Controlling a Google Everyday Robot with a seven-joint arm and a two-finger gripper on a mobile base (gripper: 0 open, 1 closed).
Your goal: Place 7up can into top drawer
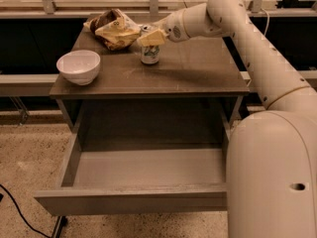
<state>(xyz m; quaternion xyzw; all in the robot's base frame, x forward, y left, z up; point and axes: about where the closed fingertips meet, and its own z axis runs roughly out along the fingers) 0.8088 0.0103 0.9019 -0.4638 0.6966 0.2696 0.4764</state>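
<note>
The 7up can [149,55] stands upright on the brown cabinet top [198,71], towards the back, just right of a snack bag. My gripper [150,37] reaches in from the right on the white arm and sits at the can's top, a finger across its upper side. The top drawer [130,200] is pulled wide open below the cabinet top, and its smooth grey inside holds nothing.
A white bowl [78,66] sits at the left front of the cabinet top. A yellow-brown snack bag [115,28] lies at the back left. My white arm and base fill the right side. A black cable [20,212] runs over the speckled floor.
</note>
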